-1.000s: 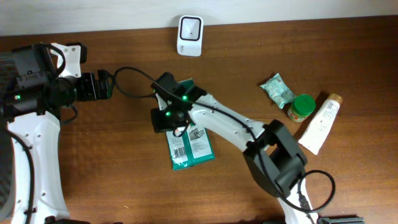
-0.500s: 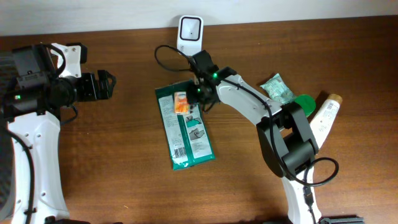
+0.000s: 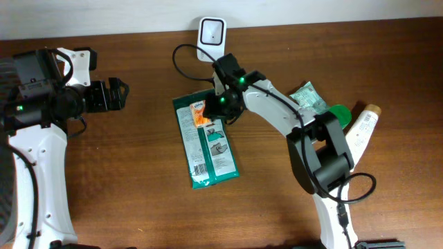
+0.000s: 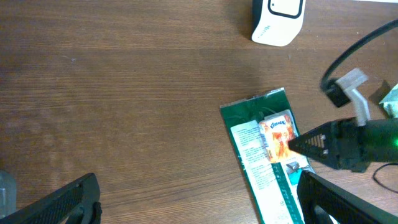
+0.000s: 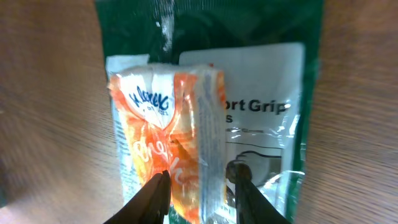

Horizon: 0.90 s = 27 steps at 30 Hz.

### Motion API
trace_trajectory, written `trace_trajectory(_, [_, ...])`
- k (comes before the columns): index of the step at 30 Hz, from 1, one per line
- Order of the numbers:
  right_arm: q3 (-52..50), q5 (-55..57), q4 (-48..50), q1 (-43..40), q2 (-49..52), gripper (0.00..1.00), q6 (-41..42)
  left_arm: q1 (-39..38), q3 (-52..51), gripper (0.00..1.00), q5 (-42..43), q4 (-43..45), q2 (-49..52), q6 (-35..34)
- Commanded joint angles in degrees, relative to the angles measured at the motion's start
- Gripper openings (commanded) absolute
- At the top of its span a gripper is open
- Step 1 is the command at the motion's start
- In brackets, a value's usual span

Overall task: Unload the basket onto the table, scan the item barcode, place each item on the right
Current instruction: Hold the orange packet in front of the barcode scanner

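Right end effector (image 5: 198, 186) newly up by scanner (image 3: 211, 31), astride tissue pack (image 5: 168, 124) atop green pouch (image 5: 249, 25), grip unclear

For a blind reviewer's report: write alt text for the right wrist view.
An orange tissue pack lies on a green packet on the wooden table, with the right gripper straddling its near end; whether it grips the pack is unclear.
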Motion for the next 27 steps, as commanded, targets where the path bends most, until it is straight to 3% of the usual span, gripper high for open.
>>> trace_trajectory(1, [0.90, 0.52, -0.17, 1.92, 2.91, 0.30, 1.20, 0.11, 0.42, 0.99, 0.85, 0.11, -0.72, 0.74])
trace_trajectory(3, [0.28, 0.81, 0.20, 1.92, 3.15, 0.24, 2.69, 0.11, 0.42, 0.99, 0.85, 0.13, -0.72, 0.74])
trace_trajectory(5, [0.28, 1.18, 0.20, 1.81, 3.21, 0.08, 2.67, 0.11, 0.42, 0.99, 0.85, 0.11, -0.72, 0.74])
trace_trajectory(7, [0.33, 0.66, -0.24, 1.75, 3.21, 0.04, 2.62, 0.11, 0.42, 0.99, 0.83, 0.11, -0.72, 0.74])
trace_trajectory(9, [0.74, -8.98, -0.44, 0.07, 1.20, 0.04, -1.57, 0.11, 0.42, 0.99, 0.83, 0.11, -0.72, 0.74])
trace_trajectory(13, [0.74, -44.19, -0.42, -7.85, -6.56, 0.04, -16.17, 0.11, 0.42, 0.99, 0.85, 0.13, -0.72, 0.74])
trace_trajectory(16, [0.74, -65.92, -0.81, -13.77, -6.86, 0.04, -20.33, 0.11, 0.42, 0.99, 0.83, 0.11, -0.72, 0.74])
trace_trajectory(21, [0.74, -65.94, -12.70, -21.11, -8.74, 0.04, -20.37, 0.11, 0.42, 0.99, 0.85, 0.11, -0.72, 0.74])
trace_trajectory(27, [0.74, -65.94, -14.34, -23.71, -14.29, 0.04, -18.58, 0.11, 0.42, 0.99, 0.85, 0.11, -0.72, 0.74])
